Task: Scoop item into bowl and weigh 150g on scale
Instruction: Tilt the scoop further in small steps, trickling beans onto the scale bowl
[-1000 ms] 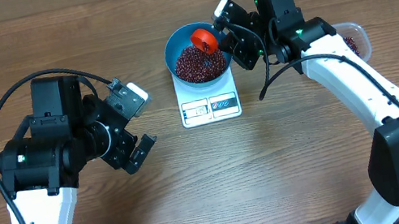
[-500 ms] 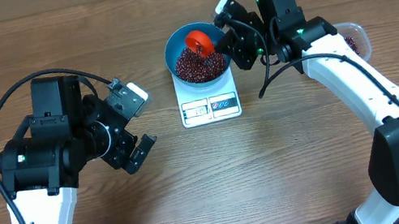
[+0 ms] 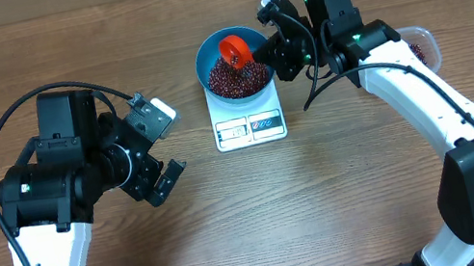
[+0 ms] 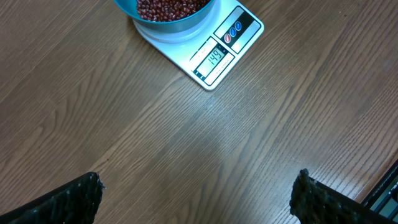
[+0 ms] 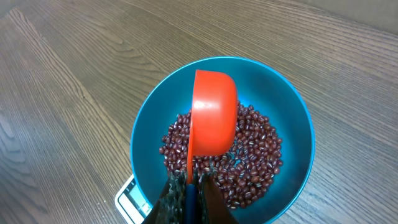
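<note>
Beans [image 5: 249, 149], small and dark red, lie heaped in the blue bowl [image 5: 292, 106] directly ahead of and below the right gripper [image 5: 186, 190]. That gripper's jaws are fully closed on the thin handle of a red-orange measuring cup [image 5: 214, 112]. The cup projects forward from the fingertips over the bowl's interior. It is tipped so that its outer shell faces the wrist camera and its mouth is turned away. Whether its rim touches the heap cannot be determined. The bowl sits on the white scale [image 4: 217, 53], whose display edge shows just beneath the gripper in the right wrist view. From the left wrist view the display appears to read 149. The left gripper [image 3: 168, 145] hovers over the bare wooden table [image 3: 345, 192] with its jaws spread to their widest and nothing between them. The scale and bowl lie well ahead of its fingertips, apart from them. A clear tub [image 3: 421, 44] holding more beans sits behind the right arm, on the far side from the bowl and mostly hidden by the arm.
</note>
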Action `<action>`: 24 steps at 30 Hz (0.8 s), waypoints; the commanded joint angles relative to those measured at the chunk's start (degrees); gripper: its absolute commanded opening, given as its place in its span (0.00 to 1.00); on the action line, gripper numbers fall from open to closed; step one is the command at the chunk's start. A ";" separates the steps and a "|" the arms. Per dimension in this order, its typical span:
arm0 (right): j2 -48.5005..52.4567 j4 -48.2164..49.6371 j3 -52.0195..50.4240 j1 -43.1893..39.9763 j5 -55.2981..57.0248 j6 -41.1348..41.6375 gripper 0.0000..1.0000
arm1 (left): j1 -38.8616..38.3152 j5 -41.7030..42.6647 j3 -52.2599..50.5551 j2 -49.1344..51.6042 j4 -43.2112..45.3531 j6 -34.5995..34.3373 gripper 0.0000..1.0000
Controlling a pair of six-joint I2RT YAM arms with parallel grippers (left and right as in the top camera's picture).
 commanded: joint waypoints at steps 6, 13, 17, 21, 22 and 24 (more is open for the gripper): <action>-2.40 0.33 0.39 -0.26 4.70 -2.64 0.04 | -0.13 0.00 -0.28 0.13 0.04 -0.55 1.00; -2.40 0.48 0.39 -0.96 1.70 -3.17 0.04 | -0.13 0.02 -0.28 0.13 0.04 -0.55 1.00; -2.40 0.50 0.39 -0.90 -0.85 -2.38 0.04 | -0.13 0.02 -0.28 0.13 0.04 -0.55 0.99; -2.40 0.52 0.39 -1.14 5.35 -2.60 0.04 | -0.13 0.02 -0.28 0.13 0.02 -0.55 1.00; -2.43 0.52 0.39 -1.14 4.59 -2.60 0.04 | -0.13 0.02 -0.28 0.13 0.02 -0.55 1.00; -2.40 0.07 0.39 -0.85 6.16 -3.45 0.04 | -0.13 0.02 -0.28 0.13 0.02 -0.55 0.99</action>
